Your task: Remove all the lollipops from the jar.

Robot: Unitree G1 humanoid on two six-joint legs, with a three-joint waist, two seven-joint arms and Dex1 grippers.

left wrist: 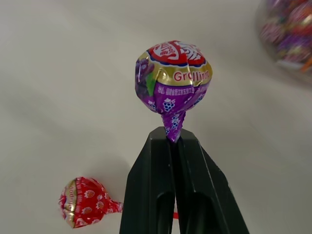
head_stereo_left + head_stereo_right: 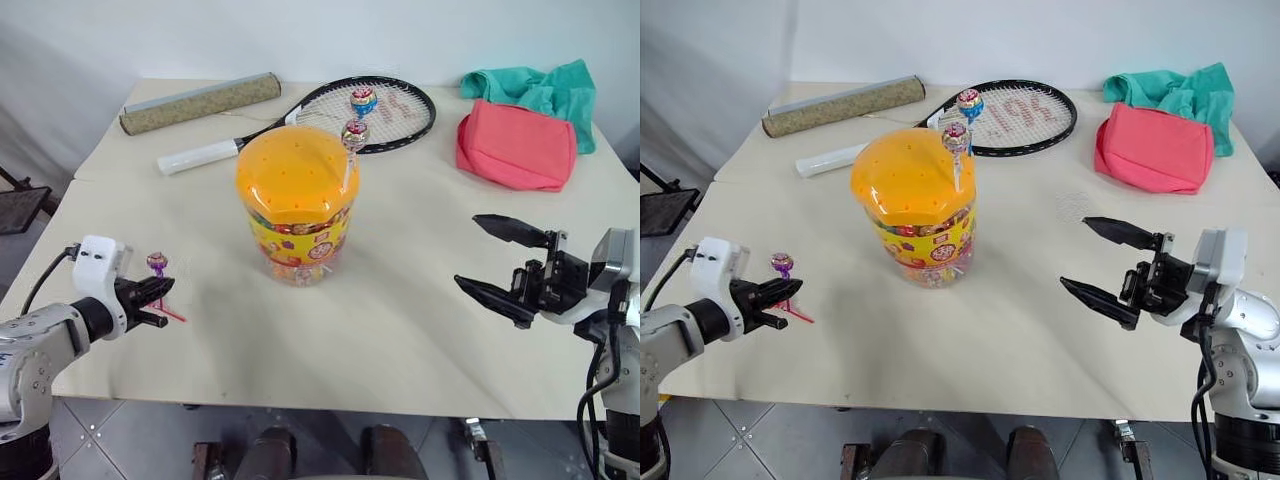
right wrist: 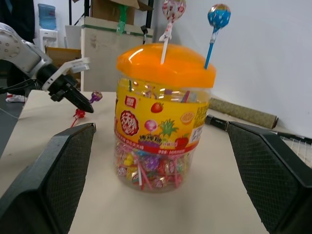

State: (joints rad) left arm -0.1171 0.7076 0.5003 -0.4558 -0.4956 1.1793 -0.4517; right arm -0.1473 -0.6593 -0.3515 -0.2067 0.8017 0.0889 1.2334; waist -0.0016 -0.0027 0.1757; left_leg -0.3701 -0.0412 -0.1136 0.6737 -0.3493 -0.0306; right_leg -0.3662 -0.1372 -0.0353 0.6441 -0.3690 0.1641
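The jar (image 2: 297,205) is a clear tub with a yellow label and an orange domed lid, standing mid-table. Two lollipops stick upright in the lid: a silver-pink one (image 2: 355,132) on a white stick and a blue one (image 2: 363,100) on a blue stick. My left gripper (image 2: 163,287) hangs low over the table's near-left part, shut on the stick of a purple lollipop (image 1: 172,78). Just under it a red lollipop (image 1: 85,201) lies on the table. At the near right, my right gripper (image 2: 469,252) stands wide open and holds nothing, pointing toward the jar.
A tennis racket (image 2: 380,110) and a speckled rolled tube (image 2: 200,102) lie at the back of the table. A red pouch (image 2: 515,148) and a teal cloth (image 2: 535,88) sit at the back right. The table's front edge (image 2: 300,408) is close to both grippers.
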